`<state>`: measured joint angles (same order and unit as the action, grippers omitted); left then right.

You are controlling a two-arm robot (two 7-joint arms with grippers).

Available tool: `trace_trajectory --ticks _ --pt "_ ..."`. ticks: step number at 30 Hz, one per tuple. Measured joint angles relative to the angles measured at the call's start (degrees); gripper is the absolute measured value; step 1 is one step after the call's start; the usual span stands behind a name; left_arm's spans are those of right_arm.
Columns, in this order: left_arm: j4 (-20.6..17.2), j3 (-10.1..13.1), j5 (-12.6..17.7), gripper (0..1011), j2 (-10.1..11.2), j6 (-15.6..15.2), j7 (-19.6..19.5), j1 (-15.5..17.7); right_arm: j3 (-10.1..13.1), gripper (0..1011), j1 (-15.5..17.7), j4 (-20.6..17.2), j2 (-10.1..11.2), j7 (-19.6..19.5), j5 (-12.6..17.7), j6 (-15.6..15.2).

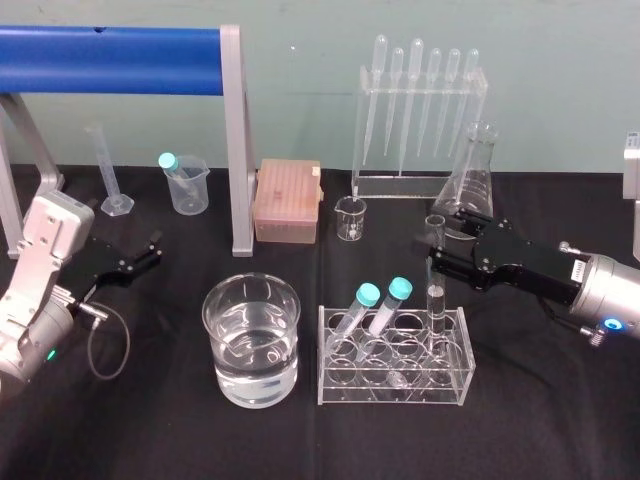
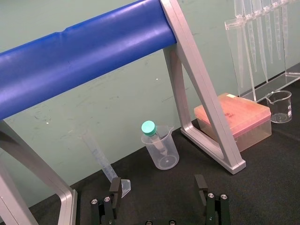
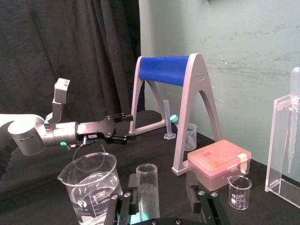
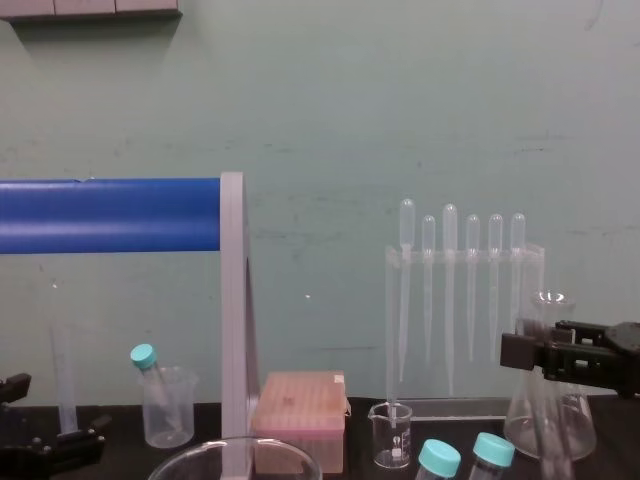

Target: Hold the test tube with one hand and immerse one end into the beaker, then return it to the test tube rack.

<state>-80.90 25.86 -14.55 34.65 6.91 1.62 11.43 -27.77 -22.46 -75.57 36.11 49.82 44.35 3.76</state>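
In the head view the test tube (image 1: 437, 305) stands upright in the 3 o'clock end of the test tube rack (image 1: 395, 390). The right gripper (image 1: 437, 252) reaches in from 3 o'clock around the tube's upper part, probably so it can lift straight out. The water-filled beaker (image 1: 252, 340) sits at the rack's 9 o'clock. The left gripper (image 1: 143, 262) is parked far at 9 o'clock; its wrist view shows it spread over bare cloth. In the right wrist view the fingers (image 3: 125, 200) flank the tube without pinching it. In the chest view the right gripper hovers at 4 o'clock.

Head looks down, chest level, both see pipette stand (image 1: 400, 184)
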Motion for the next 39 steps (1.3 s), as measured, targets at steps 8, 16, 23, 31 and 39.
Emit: trace_trajectory --ticks 8,16,23,31,39 --pt "0.0 0.0 0.0 1000 0.0 0.0 0.0 0.0 0.0 892 0.0 -0.1 0.0 0.0 0.1 0.0" --pt "0.0 0.0 0.0 1000 0.0 0.0 0.0 0.0 0.0 1000 0.0 -0.1 0.0 0.0 0.1 0.0" --pt "0.0 0.0 0.0 1000 0.0 0.0 0.0 0.0 5.9 1000 1.7 -6.5 1.2 -4.1 -0.1 7.4" --pt "0.0 0.0 0.0 1000 0.0 0.0 0.0 0.0 14.2 1000 7.3 -15.4 5.0 -23.7 -9.5 7.0" --pt "0.0 0.0 0.0 1000 0.0 0.0 0.0 0.0 10.4 1000 8.2 -12.5 5.3 -31.6 -13.9 -11.2"
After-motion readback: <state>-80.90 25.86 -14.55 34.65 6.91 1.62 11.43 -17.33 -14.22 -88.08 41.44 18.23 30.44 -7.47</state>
